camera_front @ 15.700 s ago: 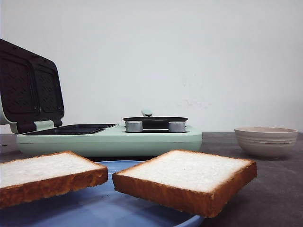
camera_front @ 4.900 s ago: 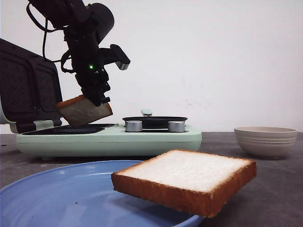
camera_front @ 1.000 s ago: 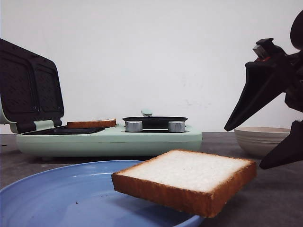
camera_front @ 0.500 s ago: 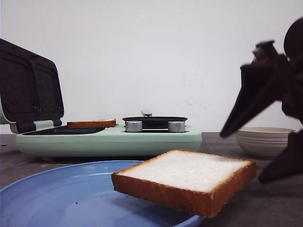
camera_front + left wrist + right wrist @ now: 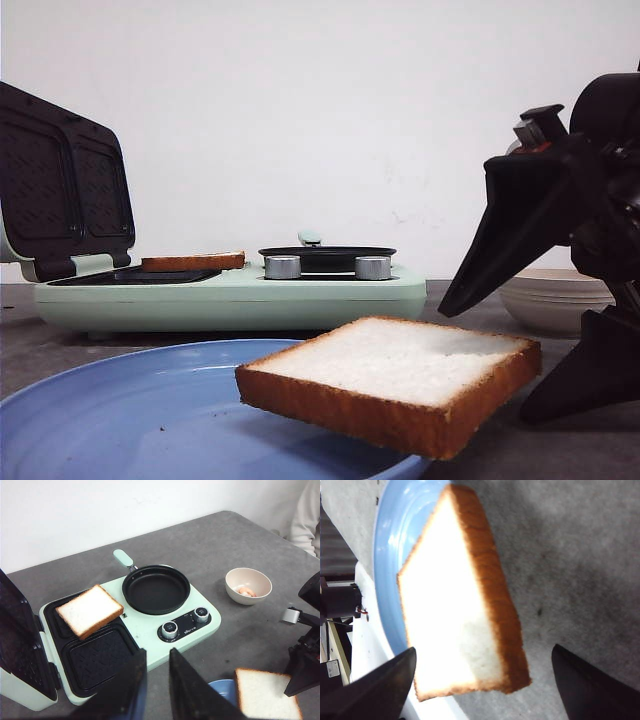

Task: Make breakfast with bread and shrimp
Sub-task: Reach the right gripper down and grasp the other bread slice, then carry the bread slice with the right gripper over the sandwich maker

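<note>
One bread slice (image 5: 390,385) lies on the blue plate (image 5: 120,420) with its right edge over the rim. My right gripper (image 5: 485,362) is open, its jaws spread wide at that slice's right end and not touching it; the right wrist view shows the slice (image 5: 460,605) ahead of the gripper (image 5: 484,649). The other slice (image 5: 193,262) lies on the sandwich maker's far grill plate (image 5: 90,610). A shrimp (image 5: 245,591) sits in the beige bowl (image 5: 248,585). My left gripper (image 5: 157,680) is empty, its jaws almost together, high above the table.
The mint-green sandwich maker (image 5: 230,295) stands at the back left with its lid (image 5: 60,190) raised. A black pan (image 5: 156,589) sits on its right half above two knobs (image 5: 170,628). The bowl (image 5: 550,300) is behind my right gripper.
My right gripper has moved left and down toward the slice on the plate. Earlier, my left gripper carried the other slice from the plate to the sandwich maker and withdrew.
</note>
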`<action>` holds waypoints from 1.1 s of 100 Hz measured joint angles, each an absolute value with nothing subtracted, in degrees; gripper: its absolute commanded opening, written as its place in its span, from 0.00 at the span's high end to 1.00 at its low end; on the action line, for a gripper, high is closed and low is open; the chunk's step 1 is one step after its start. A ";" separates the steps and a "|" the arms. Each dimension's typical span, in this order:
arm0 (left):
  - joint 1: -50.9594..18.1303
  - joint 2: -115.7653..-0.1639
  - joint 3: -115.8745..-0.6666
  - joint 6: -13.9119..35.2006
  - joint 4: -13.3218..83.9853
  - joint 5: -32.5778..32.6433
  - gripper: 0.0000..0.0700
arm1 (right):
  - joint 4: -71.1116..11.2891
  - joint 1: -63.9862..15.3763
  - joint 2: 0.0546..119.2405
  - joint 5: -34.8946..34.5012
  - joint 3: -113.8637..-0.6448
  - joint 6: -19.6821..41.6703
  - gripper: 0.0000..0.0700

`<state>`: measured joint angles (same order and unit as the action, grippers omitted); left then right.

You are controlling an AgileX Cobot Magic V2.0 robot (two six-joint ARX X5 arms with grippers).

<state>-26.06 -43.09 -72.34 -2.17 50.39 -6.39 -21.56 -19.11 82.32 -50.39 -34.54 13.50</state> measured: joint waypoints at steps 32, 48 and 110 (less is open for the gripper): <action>-26.06 -43.11 -72.34 -2.17 50.37 -6.39 1.00 | -18.35 -19.11 82.32 -50.81 -34.54 13.56 1.00; -26.06 -43.11 -72.34 -2.17 50.37 -6.39 1.00 | -16.97 -19.11 81.73 -51.20 -34.63 13.67 1.00; -26.06 -40.82 -72.34 -2.22 43.53 -5.98 1.00 | 4.60 -26.28 81.34 -40.62 -64.36 34.94 1.00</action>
